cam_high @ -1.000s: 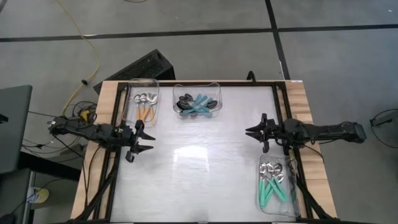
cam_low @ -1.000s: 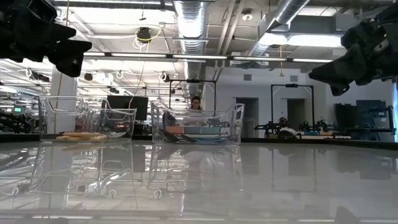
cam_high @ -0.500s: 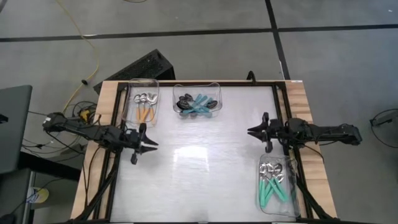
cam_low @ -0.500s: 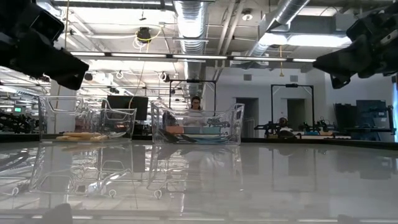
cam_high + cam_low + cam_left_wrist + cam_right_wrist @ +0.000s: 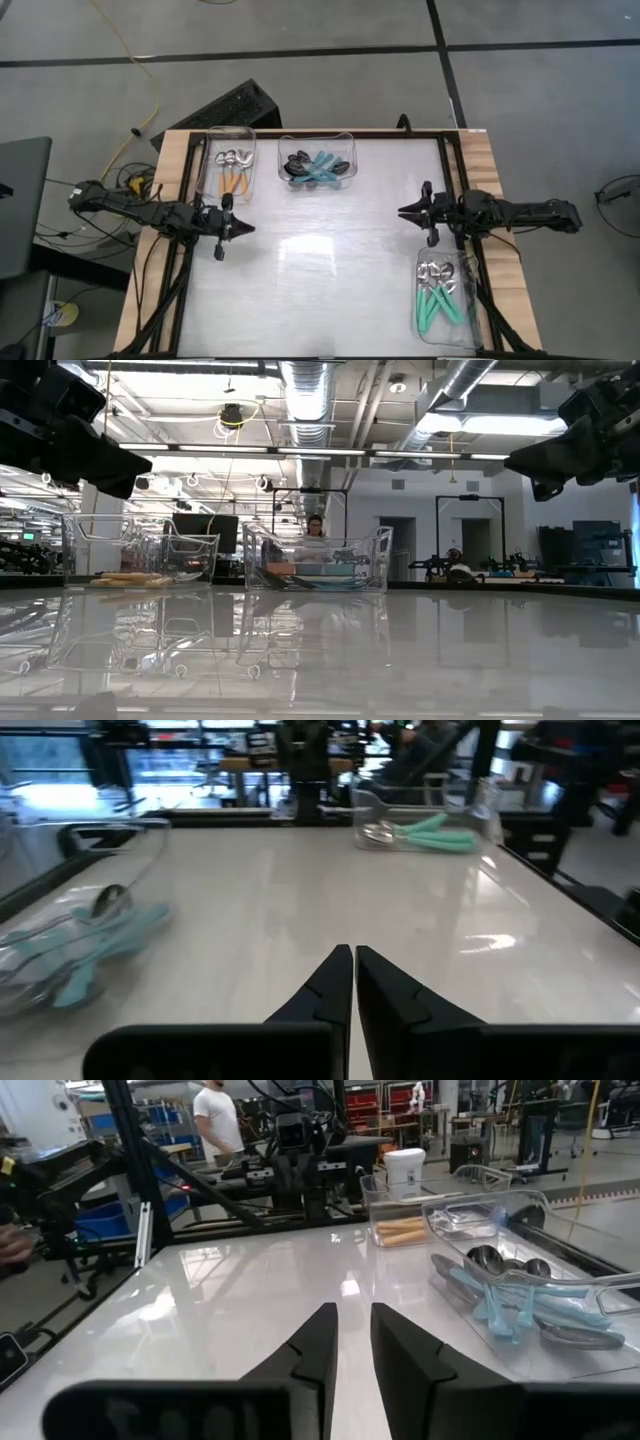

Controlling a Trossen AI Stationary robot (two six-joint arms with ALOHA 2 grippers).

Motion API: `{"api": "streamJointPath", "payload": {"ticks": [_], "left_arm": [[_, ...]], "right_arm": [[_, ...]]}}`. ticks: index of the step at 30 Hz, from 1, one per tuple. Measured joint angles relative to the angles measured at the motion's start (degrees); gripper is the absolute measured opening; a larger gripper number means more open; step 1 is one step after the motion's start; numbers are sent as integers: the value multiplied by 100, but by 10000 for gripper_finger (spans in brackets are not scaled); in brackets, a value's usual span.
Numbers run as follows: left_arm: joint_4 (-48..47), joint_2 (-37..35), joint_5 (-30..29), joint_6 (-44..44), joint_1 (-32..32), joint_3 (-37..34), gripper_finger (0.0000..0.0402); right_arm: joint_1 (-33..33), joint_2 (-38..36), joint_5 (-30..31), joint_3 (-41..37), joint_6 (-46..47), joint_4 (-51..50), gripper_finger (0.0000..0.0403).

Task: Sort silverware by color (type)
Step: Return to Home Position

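The silverware lies in three clear bins. Orange-handled spoons [image 5: 232, 172] are in the far-left bin, blue-handled spoons with dark bowls [image 5: 318, 167] in the far-middle bin, and teal-handled spoons [image 5: 440, 300] in the near-right bin. My left gripper [image 5: 250, 229] hovers over the table's left side, shut and holding nothing; its fingers meet in the left wrist view [image 5: 353, 952]. My right gripper [image 5: 400, 211] hovers over the right side, pointing level at the table's middle. A narrow gap shows between its fingers [image 5: 354, 1308], with nothing in it.
The white tabletop [image 5: 330, 260] between the two grippers is bare and glossy. Black frame rails [image 5: 455, 180] run along the table's left and right sides. A person [image 5: 315, 525] stands far back in the room beyond the far edge.
My left gripper has shut: its fingers stood wide apart a second ago, were narrower half a second ago, and now meet with nothing between them. The spoons and bins have stayed where they were.
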Motion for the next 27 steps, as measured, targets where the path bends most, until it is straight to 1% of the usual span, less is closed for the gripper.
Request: {"api": "streamJointPath", "payload": {"ticks": [2, 27], "left_arm": [[20, 0, -100, -55, 2, 0, 4], [14, 0, -107, 6, 0, 0, 3]], "right_arm": [[0, 0, -2, 0, 0, 0, 87], [0, 0, -10, 7, 2, 0, 87]]}}
